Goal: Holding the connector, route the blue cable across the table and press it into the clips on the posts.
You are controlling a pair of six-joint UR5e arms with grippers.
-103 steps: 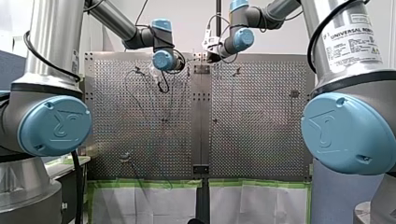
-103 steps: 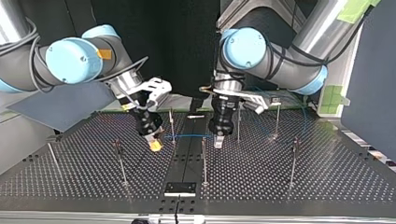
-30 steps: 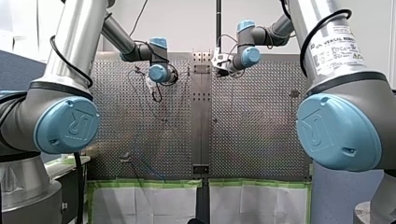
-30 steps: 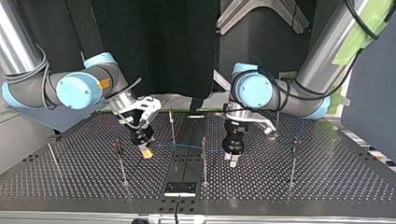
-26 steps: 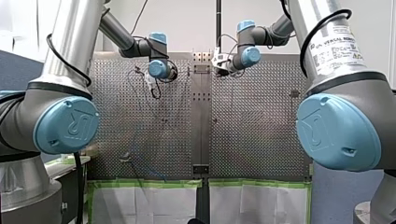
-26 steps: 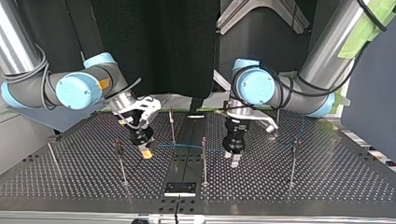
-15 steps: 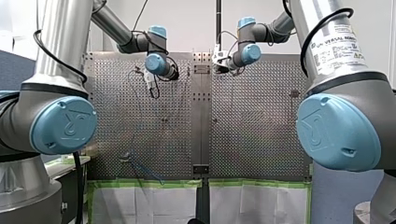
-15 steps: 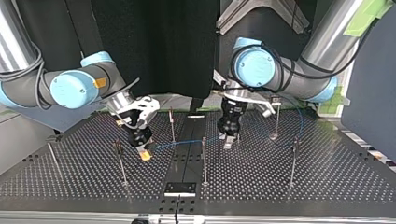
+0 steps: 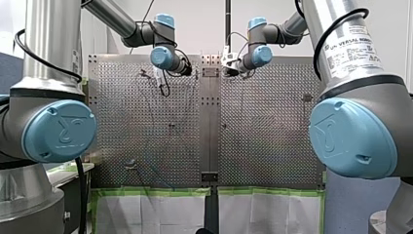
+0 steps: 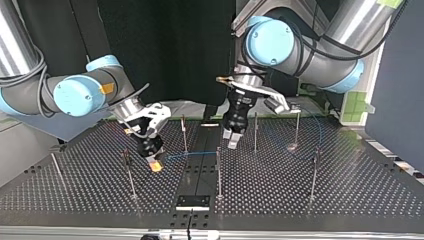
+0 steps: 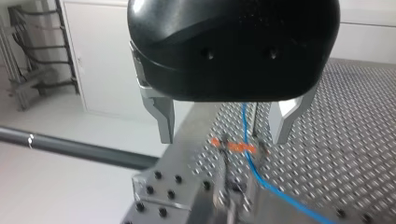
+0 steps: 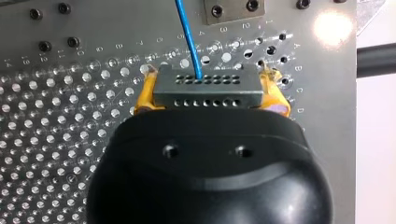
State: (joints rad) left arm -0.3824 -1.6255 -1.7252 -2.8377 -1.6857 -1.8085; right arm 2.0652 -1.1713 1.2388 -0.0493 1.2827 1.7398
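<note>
My left jaws, released, now risen off blue cable; cable stays low at middle post, probably clipped. My right jaws still clench connector well above surface.

Left tool: fingers spread apart, pointed downward.
Right tool: tilted, yellow pads clamped on connector.
</note>
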